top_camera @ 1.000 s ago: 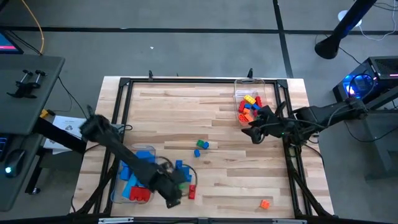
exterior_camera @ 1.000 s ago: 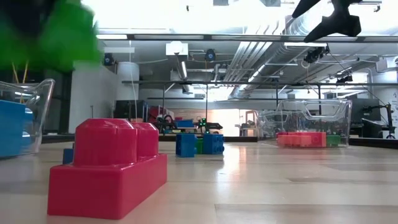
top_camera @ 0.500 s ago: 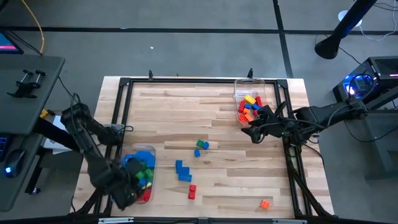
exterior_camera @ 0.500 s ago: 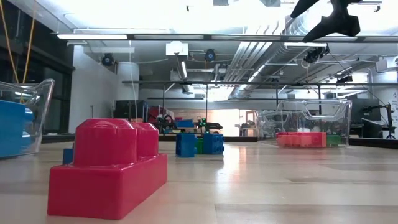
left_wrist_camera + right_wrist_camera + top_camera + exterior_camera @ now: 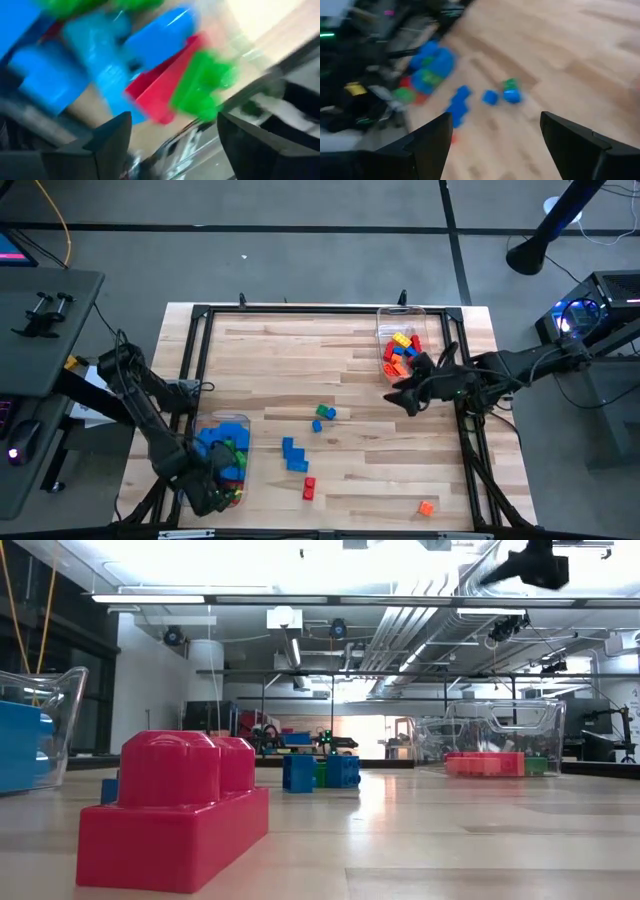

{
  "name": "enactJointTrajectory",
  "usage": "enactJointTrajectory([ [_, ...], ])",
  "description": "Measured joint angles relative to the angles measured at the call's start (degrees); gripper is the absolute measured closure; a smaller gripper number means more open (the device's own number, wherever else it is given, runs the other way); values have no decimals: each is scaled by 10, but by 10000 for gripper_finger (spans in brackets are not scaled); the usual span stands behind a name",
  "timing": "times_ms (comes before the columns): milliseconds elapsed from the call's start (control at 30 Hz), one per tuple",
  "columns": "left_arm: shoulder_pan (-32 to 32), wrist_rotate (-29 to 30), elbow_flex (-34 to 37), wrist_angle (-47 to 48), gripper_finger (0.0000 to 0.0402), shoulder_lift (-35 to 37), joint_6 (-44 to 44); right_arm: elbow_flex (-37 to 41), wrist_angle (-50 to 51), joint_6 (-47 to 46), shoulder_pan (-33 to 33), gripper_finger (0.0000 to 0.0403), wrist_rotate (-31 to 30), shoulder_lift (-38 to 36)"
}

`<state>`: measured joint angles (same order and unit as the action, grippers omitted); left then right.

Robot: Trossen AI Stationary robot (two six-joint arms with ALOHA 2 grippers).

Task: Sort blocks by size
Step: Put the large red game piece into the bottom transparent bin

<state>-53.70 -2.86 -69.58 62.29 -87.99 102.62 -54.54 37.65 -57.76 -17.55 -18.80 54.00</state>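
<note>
- Since a second ago the left gripper (image 5: 212,498) has left the middle of the table's near edge, where it carried a green block, and now hangs over the clear tub (image 5: 222,423) in the lower left of the high view.
- Its fingers (image 5: 112,132) stand apart with nothing between them; in the left wrist view big blue, red and green blocks (image 5: 165,95) lie piled just past them, blurred.
- That left tub holds large blue blocks (image 5: 214,442) with a green one (image 5: 235,450) on top and a red one underneath.
- At the upper right of the high view a second clear tub (image 5: 392,312) holds small red, orange and yellow blocks (image 5: 399,352).
- Just below that tub's lower end, the right gripper (image 5: 408,396) hovers above the wood, jaws spread wide and empty.
- Loose on the table (image 5: 270,345): a green-and-blue cluster (image 5: 323,417) near the centre, two blue blocks (image 5: 293,453) below it, a red block (image 5: 309,488) lower still, and an orange block (image 5: 426,507) at lower right.
- Seen from the low view, the red block (image 5: 175,810) fills the lower left foreground, with the blue cluster (image 5: 320,771) well behind it.
- Black frame bars (image 5: 195,360) run along the table's edges.
</note>
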Motion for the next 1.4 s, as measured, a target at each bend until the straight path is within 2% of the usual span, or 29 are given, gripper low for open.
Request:
enactJointTrajectory([
  [67, 15, 40, 0, -34, 115, 12, -37, -1, -45, -7, -14, 107, 22, 10],
  [200, 50, 168, -1, -155, 115, 24, -120, -1, -107, -14, -62, 107, 61, 60],
  [300, 93, 161, -2, -231, 115, 5, -144, -1, -123, -29, -99, 107, 49, 101],
  [400, 135, 143, -1, -272, 115, -37, -153, -1, -121, -56, -127, 107, 5, 129],
  [500, 165, 142, -13, -307, 115, -97, -143, -1, -106, -89, -143, 107, -24, 134],
  [600, 186, 152, -56, -323, 115, -164, -109, 0, -61, -122, -151, 107, -42, 118],
  [733, 193, 176, -158, -294, 115, -249, -84, 0, 12, -144, -156, 107, -67, 89],
  [933, 198, 169, -328, -104, 115, -364, -50, 0, 94, -143, -156, 107, -67, 51],
  [1033, 197, 166, -385, -36, 115, -405, -10, 0, 126, -139, -156, 107, -68, 39],
  [1133, 195, 148, -411, -25, 115, -436, 24, 0, 154, -138, -156, 107, -71, 31],
  [1267, 195, 84, -413, -66, 116, -474, 43, 0, 175, -119, -156, 107, -71, 29],
  [1400, 193, 68, -413, -82, 116, -486, 53, 0, 179, -97, -156, 107, -71, 29],
])
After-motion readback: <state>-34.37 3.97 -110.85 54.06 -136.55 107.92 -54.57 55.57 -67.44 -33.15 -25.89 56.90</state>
